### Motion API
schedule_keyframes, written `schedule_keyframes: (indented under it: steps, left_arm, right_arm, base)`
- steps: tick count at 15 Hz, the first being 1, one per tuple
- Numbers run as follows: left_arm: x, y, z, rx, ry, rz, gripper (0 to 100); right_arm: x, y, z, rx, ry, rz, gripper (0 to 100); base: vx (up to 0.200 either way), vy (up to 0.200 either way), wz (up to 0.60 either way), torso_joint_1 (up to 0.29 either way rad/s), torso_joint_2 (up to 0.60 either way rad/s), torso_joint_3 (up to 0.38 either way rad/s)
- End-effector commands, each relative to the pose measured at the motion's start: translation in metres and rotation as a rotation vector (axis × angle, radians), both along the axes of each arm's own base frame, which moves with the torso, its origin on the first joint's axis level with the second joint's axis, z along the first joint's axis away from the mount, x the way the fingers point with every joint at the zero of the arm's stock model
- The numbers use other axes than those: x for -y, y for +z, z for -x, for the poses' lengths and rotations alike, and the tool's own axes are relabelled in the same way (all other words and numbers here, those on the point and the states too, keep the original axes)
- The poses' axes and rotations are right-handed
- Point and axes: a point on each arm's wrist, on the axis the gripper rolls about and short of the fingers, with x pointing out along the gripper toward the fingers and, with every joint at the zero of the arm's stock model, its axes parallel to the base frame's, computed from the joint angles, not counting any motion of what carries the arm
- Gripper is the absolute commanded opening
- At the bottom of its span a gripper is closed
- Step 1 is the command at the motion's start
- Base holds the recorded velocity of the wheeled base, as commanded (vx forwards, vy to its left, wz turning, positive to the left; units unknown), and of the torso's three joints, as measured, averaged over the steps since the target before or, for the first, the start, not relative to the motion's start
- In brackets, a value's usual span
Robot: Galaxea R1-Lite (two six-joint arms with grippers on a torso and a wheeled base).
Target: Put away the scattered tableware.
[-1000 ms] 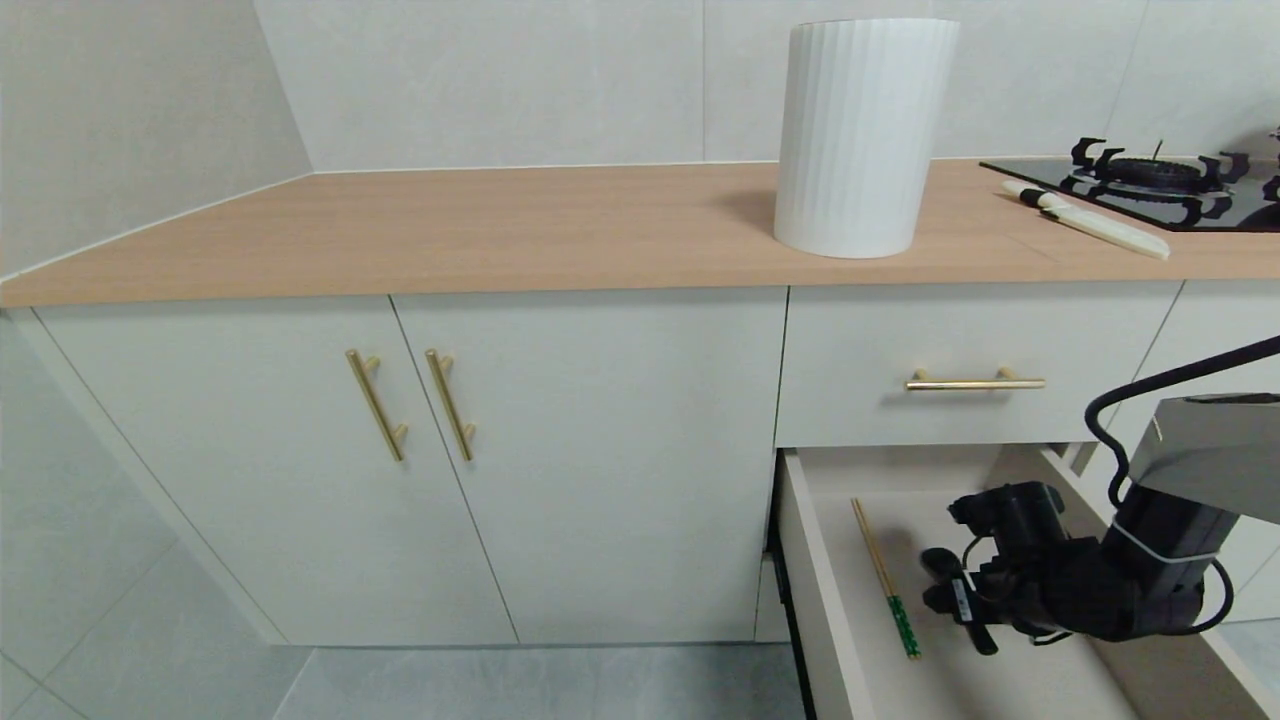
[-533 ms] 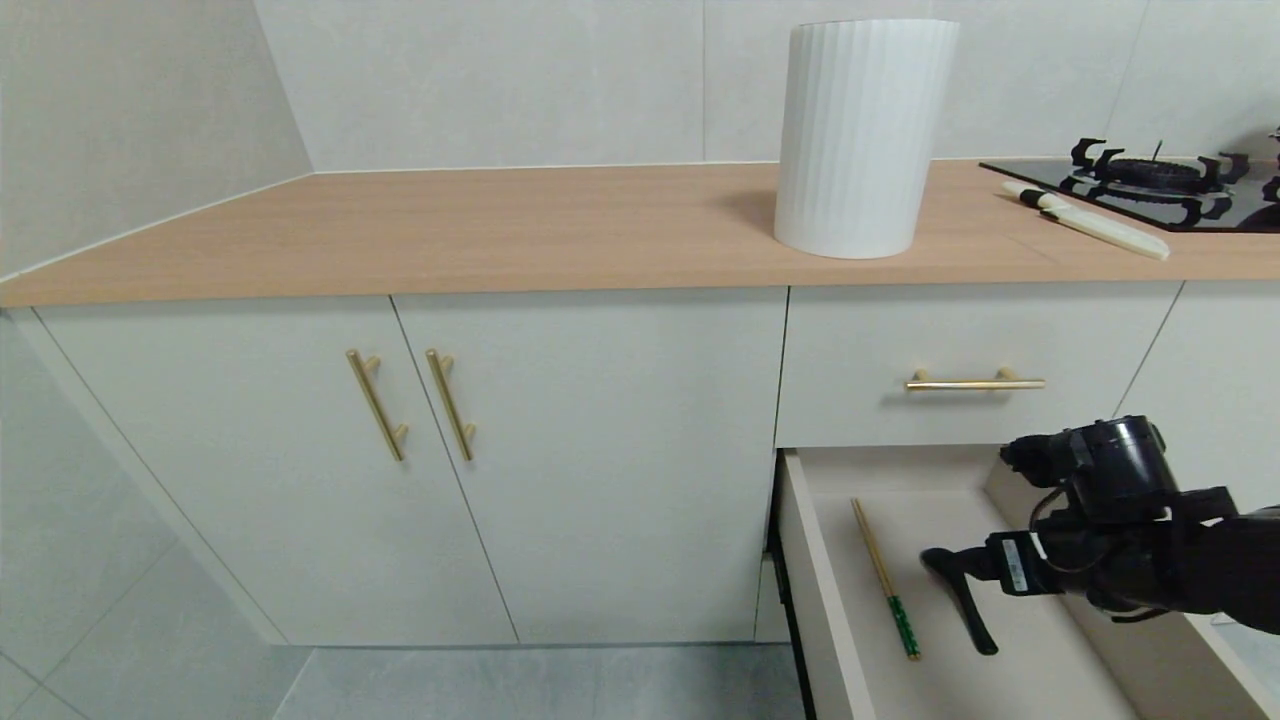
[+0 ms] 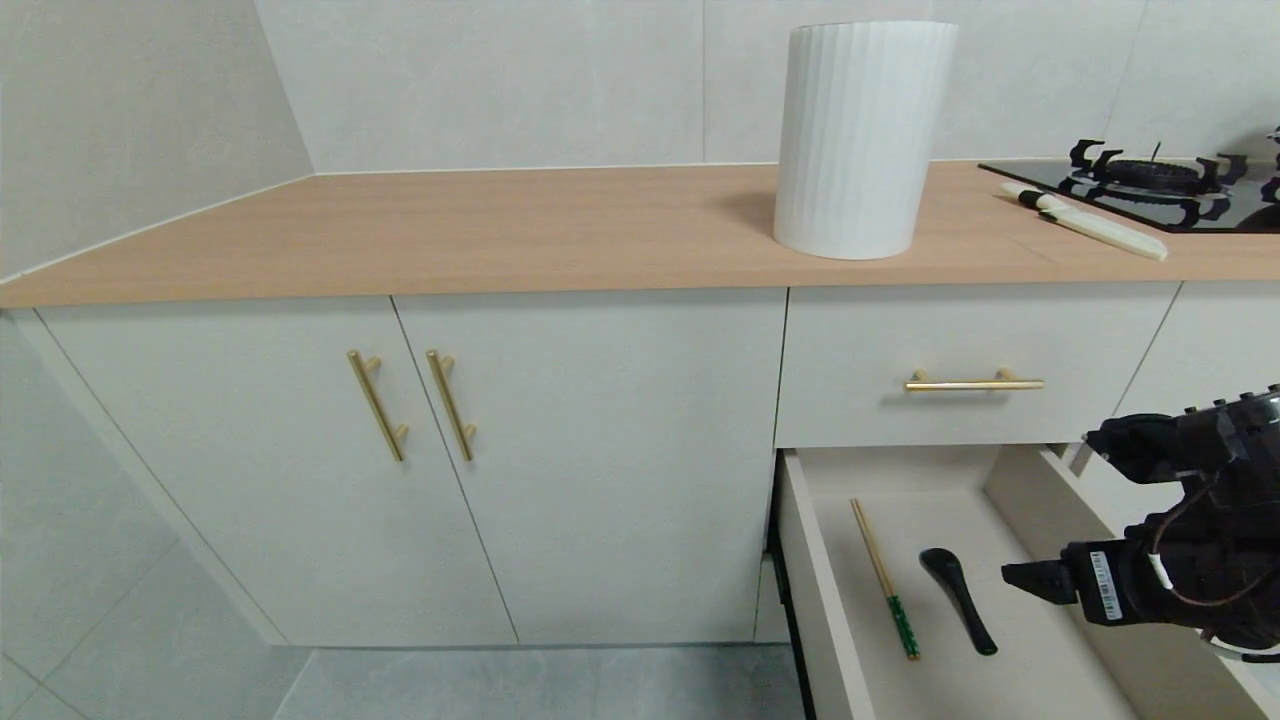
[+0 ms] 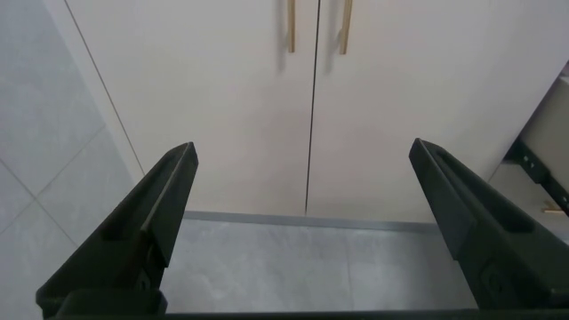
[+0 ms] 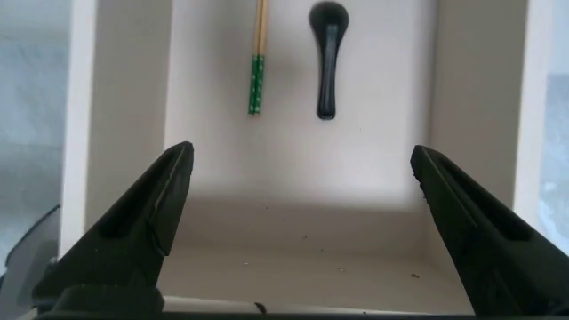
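Note:
In the open lower drawer (image 3: 806, 560) lie a pair of wooden chopsticks (image 3: 884, 575) with green ends and a black spoon (image 3: 958, 598), side by side. My right gripper (image 3: 1032, 582) hangs over the drawer's right side, to the right of the spoon, open and holding nothing. In the right wrist view its fingers (image 5: 164, 222) stand wide apart above the drawer floor (image 5: 391, 133), with the chopsticks (image 5: 259, 53) and spoon (image 5: 327, 53) beyond them. A white knife (image 3: 1085, 222) lies on the counter by the stove. My left gripper (image 4: 302, 231) is open and low, facing the cabinet doors.
A tall white ribbed container (image 3: 860, 140) stands on the wooden counter (image 3: 450, 230). A black gas stove (image 3: 1150, 185) is at the far right. The upper drawer with a gold handle (image 3: 975, 382) is closed, directly above the open one. Double cabinet doors (image 3: 410, 400) are to the left.
My right gripper has risen away from the black spoon and drawn back to the right, out from over the drawer's middle. The spoon stays flat beside the chopsticks.

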Motion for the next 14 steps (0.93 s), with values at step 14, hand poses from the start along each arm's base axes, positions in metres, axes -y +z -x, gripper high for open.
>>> schedule_keyframes:
  steps: [14]
  left_arm:
    - [0.000,0.000,0.000,0.002,0.001,0.005,100]
  right_arm:
    - [-0.004,0.005,0.031,-0.092,0.083,0.036,100]
  base:
    - [-0.171,0.000,0.00,0.003,0.00,0.003]
